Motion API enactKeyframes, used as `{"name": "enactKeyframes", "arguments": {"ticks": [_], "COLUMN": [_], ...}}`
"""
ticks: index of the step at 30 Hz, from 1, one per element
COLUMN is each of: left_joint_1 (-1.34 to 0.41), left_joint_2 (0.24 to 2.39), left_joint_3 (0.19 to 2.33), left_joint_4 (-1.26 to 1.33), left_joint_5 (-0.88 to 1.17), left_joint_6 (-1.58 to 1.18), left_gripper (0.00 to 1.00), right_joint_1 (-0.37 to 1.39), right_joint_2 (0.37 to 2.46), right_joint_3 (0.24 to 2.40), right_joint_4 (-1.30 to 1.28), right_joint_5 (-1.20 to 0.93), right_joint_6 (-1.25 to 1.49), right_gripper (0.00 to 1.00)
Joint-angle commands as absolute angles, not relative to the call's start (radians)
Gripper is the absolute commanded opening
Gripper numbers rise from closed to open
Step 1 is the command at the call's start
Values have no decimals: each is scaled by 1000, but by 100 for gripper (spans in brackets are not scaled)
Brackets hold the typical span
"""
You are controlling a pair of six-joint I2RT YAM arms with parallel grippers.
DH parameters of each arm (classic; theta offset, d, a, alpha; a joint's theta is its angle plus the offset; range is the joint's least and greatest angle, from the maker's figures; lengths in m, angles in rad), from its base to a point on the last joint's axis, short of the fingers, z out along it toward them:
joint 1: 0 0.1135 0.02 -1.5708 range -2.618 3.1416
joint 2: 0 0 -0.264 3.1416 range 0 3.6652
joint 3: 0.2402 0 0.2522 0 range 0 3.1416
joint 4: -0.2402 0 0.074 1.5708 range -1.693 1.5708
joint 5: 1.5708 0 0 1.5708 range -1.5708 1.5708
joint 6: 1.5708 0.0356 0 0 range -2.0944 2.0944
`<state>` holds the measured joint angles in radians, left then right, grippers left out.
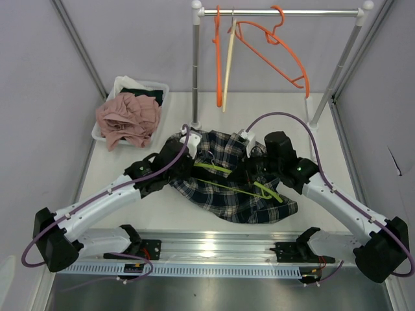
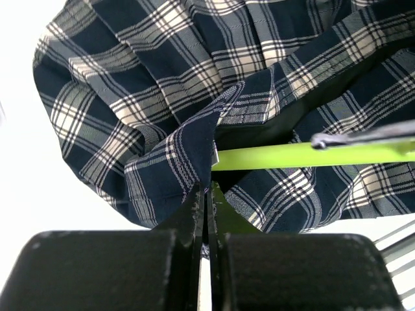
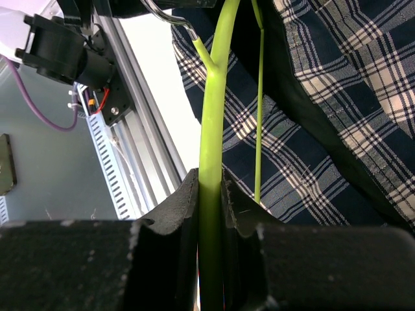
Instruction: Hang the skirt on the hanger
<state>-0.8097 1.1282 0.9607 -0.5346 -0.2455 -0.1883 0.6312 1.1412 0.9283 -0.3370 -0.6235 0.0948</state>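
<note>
The navy plaid skirt (image 1: 220, 194) lies crumpled in the middle of the white table, with a lime green hanger (image 1: 214, 168) partly threaded through it. My left gripper (image 1: 188, 144) is at the skirt's far left edge. In the left wrist view it (image 2: 209, 191) is shut on a fold of the skirt (image 2: 162, 97), next to the green hanger bar (image 2: 292, 155). My right gripper (image 1: 256, 155) is near the skirt's middle. In the right wrist view it (image 3: 211, 178) is shut on the green hanger's arm (image 3: 213, 116), above the skirt (image 3: 337, 97).
A clothes rail (image 1: 279, 11) stands at the back with orange hangers (image 1: 275, 48) and a cream one (image 1: 228, 65). A white bin (image 1: 154, 87) with pink clothes (image 1: 128, 120) sits at the back left. A metal rail (image 1: 207, 249) runs along the near edge.
</note>
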Motion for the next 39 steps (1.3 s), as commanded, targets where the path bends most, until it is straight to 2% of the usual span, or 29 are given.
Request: {"name": "enactKeyframes", "arguments": {"ticks": [1,3,7,14,17,23,31,39], "left_joint_1": [-867,-877,-894,-972,-1005,-1006,-1006,-1006], "left_joint_2": [1072,1071,1091,1103,1077,999,986,985], "left_joint_3": [971,962,943,923,913,881,828,770], "left_joint_4": [-431,-414,-397,-354,-330,-275,-141,-8], "left_joint_5": [-228,-238,-284,-403,-426,-324,-256,-330], "left_joint_6": [-147,-135,-118,-88,-80,-143,-322,-419], "left_gripper": [4,11,19,46,52,62,64,64], "right_joint_1": [615,611,603,600,595,594,595,603], "right_joint_2": [1118,1114,1111,1112,1112,1115,1120,1126], "right_joint_3": [982,976,968,969,969,957,948,946], "right_joint_4": [-293,-282,-267,-262,-268,-262,-252,-248], "right_joint_5": [-637,-650,-664,-680,-680,-676,-663,-657], "right_joint_6": [77,81,92,101,97,100,110,110], "right_gripper": [0,0,0,0,0,0,0,0]}}
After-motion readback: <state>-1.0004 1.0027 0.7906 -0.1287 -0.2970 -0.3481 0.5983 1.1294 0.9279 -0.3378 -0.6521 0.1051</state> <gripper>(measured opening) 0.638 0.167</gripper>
